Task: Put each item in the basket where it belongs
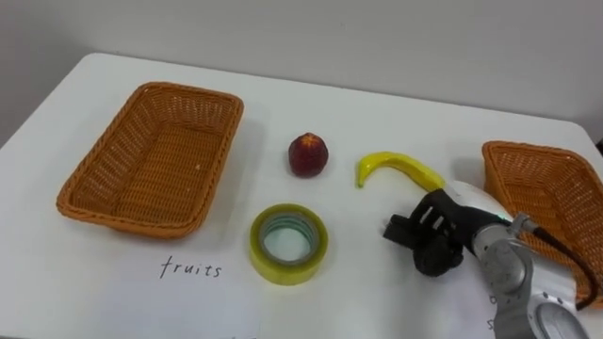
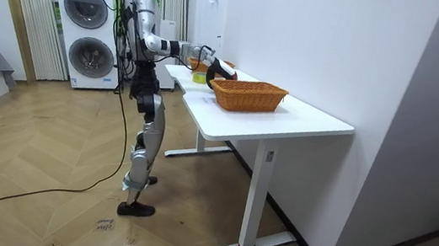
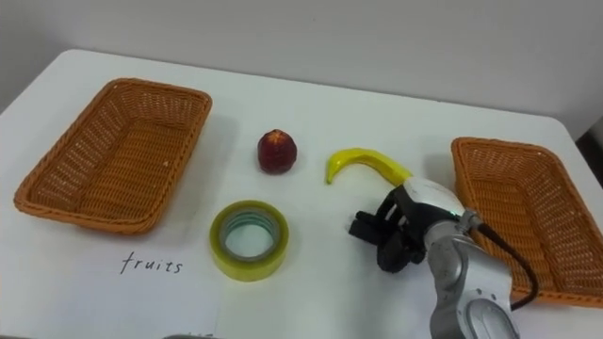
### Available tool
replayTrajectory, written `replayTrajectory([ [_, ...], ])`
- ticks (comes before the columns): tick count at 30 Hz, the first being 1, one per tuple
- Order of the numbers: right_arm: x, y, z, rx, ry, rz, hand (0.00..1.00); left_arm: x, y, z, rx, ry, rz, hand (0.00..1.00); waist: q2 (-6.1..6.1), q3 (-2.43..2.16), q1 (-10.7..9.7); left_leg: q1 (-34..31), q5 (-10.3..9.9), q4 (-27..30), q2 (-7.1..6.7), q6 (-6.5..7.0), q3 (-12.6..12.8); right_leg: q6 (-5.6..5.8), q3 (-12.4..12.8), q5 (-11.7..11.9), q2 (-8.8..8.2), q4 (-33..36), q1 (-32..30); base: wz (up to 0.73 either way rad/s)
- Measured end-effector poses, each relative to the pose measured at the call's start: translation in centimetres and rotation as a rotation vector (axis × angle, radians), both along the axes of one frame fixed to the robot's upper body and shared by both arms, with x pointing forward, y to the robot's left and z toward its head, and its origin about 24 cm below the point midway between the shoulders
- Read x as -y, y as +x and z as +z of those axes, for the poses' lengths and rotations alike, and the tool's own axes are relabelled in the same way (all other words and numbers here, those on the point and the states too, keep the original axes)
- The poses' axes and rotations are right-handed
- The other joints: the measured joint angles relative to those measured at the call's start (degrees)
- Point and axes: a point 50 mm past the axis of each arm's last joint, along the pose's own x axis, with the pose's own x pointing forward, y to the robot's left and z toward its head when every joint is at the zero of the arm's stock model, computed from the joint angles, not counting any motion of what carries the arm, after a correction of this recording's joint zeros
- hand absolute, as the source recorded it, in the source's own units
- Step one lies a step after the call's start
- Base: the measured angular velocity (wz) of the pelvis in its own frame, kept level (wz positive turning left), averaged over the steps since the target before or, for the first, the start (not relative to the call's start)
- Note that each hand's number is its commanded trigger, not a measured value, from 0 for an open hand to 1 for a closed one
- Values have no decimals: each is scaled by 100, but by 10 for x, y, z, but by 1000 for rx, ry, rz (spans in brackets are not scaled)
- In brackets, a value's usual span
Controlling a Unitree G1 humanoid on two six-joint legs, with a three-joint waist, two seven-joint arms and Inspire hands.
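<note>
A reddish peach (image 1: 308,154) and a yellow banana (image 1: 391,167) lie mid-table. In front of them sits a yellow roll of tape (image 1: 255,245), lying flat. An empty wicker basket (image 1: 193,91) rests at the left above a handwritten "fruits" label (image 1: 191,269). A second wicker basket (image 1: 528,151) is at the right edge. My right hand (image 1: 435,234) hovers low over the table just in front of the banana's right end, fingers loosely bent and pointing left, closing around a black object.
The white table's (image 1: 377,301) far edge meets a plain wall. In the room view I stand at the end of the table (image 2: 305,121), right arm stretched over it, with washing machines (image 2: 87,33) behind me.
</note>
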Motion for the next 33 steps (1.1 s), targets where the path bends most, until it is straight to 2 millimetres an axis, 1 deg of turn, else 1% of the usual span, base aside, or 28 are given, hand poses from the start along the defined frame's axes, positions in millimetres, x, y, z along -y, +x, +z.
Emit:
replayTrajectory([
  [11,0,0,-2,-8,10,0,100,0,-2,-1,-8,0,3,0,15,4,30,73,-1,-61,2,-1,-2,0,-50,0,2,-21,71,0],
  [18,-1,-2,1,19,11,6,100,0,-1,0,-3,1,3,0,15,4,-8,54,-1,-45,-5,0,-37,0,-63,0,0,-22,61,1],
  [21,-2,-4,6,44,15,8,100,-1,-1,0,-3,3,4,0,10,1,-34,-13,1,-17,-16,0,-49,0,-16,0,2,-82,26,-1],
  [24,0,-9,10,64,32,10,100,-1,-5,0,-12,3,8,0,22,3,-47,-23,6,-12,-20,2,-42,0,89,0,2,-86,-26,-6],
  [26,1,-10,12,70,52,21,100,-1,-9,-1,-18,0,11,0,18,3,-124,-22,6,-16,-25,3,-36,0,116,0,-2,-86,-29,0],
  [28,0,-11,14,76,69,36,100,-2,-11,-1,-20,1,13,0,8,2,-149,-16,7,-24,-30,4,-31,0,134,0,-6,-87,-30,-2],
  [29,0,-12,14,76,91,39,100,-2,-15,-1,-23,1,21,0,7,4,-153,-3,7,-28,-32,4,-33,0,192,0,-6,-88,-25,-4],
  [30,1,-13,14,75,104,39,100,-2,-16,-1,-18,2,23,0,6,4,-157,2,7,-28,-34,5,-36,0,226,0,-6,-88,-21,0],
  [33,3,-13,15,82,202,31,100,-4,-18,-1,-12,5,30,0,6,15,-205,-1,7,-27,-35,5,-37,0,241,0,-7,-94,-29,0],
])
